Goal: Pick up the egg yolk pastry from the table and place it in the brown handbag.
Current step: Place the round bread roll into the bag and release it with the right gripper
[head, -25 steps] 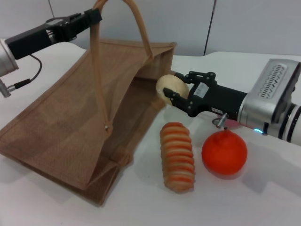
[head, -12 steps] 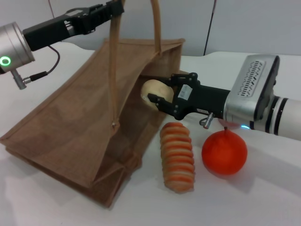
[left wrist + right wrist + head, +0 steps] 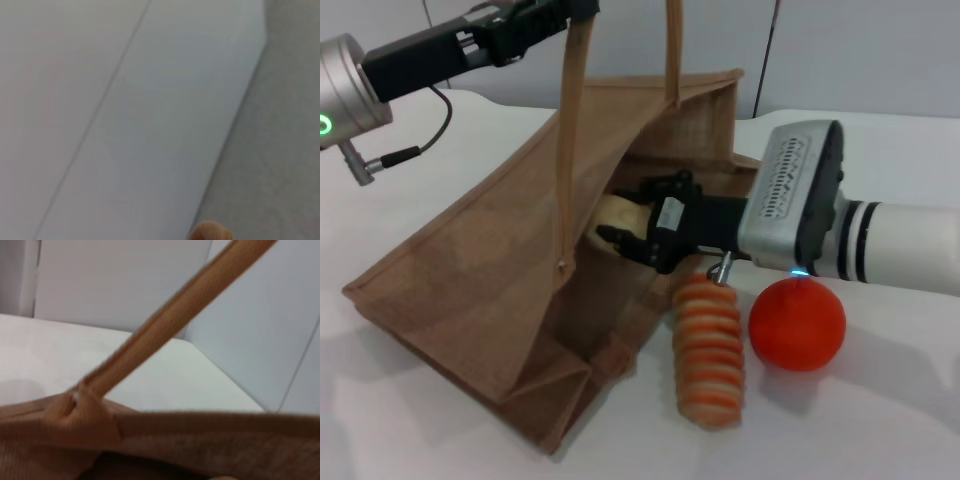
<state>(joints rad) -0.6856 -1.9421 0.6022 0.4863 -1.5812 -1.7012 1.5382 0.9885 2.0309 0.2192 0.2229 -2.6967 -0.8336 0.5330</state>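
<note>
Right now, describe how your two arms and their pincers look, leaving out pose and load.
The left arm has a silver cylindrical joint with a green ring light, a black forearm section, a thin black cable looping beneath, and a black left pincer. The right arm is white with black bands, then a silver housing with a slotted vent and a small blue light, ending in a black right pincer.

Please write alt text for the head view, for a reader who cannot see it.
The right gripper holds the egg yolk pastry inside the brown handbag's mouth, while the left gripper lifts a handle. A striped bread roll and an orange fruit lie beside it.
</note>
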